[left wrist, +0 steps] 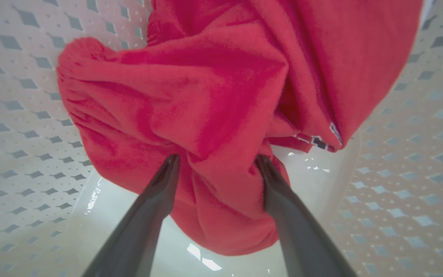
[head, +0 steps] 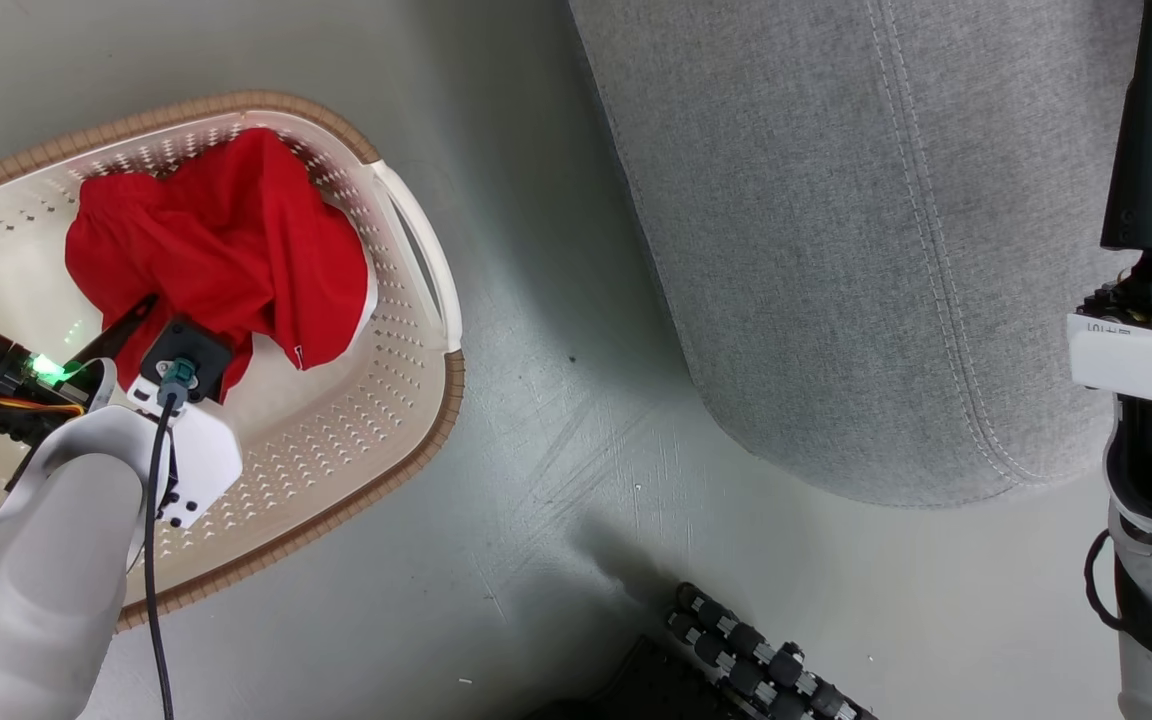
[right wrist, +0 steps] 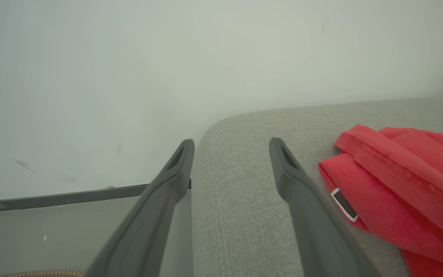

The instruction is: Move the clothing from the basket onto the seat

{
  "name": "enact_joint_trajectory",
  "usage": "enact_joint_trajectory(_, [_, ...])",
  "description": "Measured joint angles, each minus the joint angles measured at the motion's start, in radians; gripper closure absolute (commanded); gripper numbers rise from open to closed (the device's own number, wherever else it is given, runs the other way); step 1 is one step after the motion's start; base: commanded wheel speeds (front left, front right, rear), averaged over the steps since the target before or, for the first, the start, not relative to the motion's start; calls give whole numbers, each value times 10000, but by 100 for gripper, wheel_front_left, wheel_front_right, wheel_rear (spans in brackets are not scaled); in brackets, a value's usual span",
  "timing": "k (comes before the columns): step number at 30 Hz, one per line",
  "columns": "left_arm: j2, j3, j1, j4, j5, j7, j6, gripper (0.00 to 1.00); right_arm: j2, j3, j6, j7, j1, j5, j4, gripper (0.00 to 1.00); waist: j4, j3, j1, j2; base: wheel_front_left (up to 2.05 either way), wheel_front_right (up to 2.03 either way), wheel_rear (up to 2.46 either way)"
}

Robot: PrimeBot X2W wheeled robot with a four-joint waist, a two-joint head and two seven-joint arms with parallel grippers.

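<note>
1. Left claw (left wrist: 217, 159) first, since it's right up against the wrist cam. Its fingers (left wrist: 156, 200) are spread as wide as they go, tips poking into a bunched red garment (left wrist: 206, 96), with a fold bulging up between them. Touching but not pinched, so I'd say nothing is actually gripped yet.
2. That red garment sits crumpled inside the basket (head: 406, 400), which is down on the floor (head: 556, 450) near the seat (head: 836, 250).
3. Right claw (right wrist: 232, 144) is also fully open and empty. It hovers over the rounded corner of the seat, with the other red garment (right wrist: 398, 184) lying on the cushion just beside one finger.
4. Progress, my read: about halfway. One piece is on the seat and one is left in the basket.
5. What's left, I reckon: close on that fold, lift it clear of the rim, carry it over to the cushion and let go.
</note>
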Motion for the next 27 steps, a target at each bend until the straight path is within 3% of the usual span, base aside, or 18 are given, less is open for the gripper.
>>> enact_joint_trajectory(5, [-65,-81,-179,217,36,-2,50,0,0,12,0,0,-22,0,25,0,6,103,0,0,0,0,0])
enact_joint_trajectory(6, [-98,-84,-229,249,36,-2,50,20,0,10,0,0,-54,0,40,0,10,121,0,0,0,0,0])
enact_joint_trajectory(7, [-140,-86,-280,286,36,-2,50,52,0,10,0,0,-116,0,59,0,15,138,0,0,0,0,0])
enact_joint_trajectory(9, [-240,-84,-371,314,35,-8,50,89,0,21,0,0,-213,0,67,0,24,168,0,0,0,0,0])
enact_joint_trajectory(10, [-280,-84,-391,313,35,-54,50,100,0,33,0,0,-212,0,81,0,28,181,0,0,0,0,0])
enact_joint_trajectory(27, [-282,-128,-526,140,13,-731,-86,100,0,186,0,0,-635,159,464,0,70,-61,0,0,0,0,0])
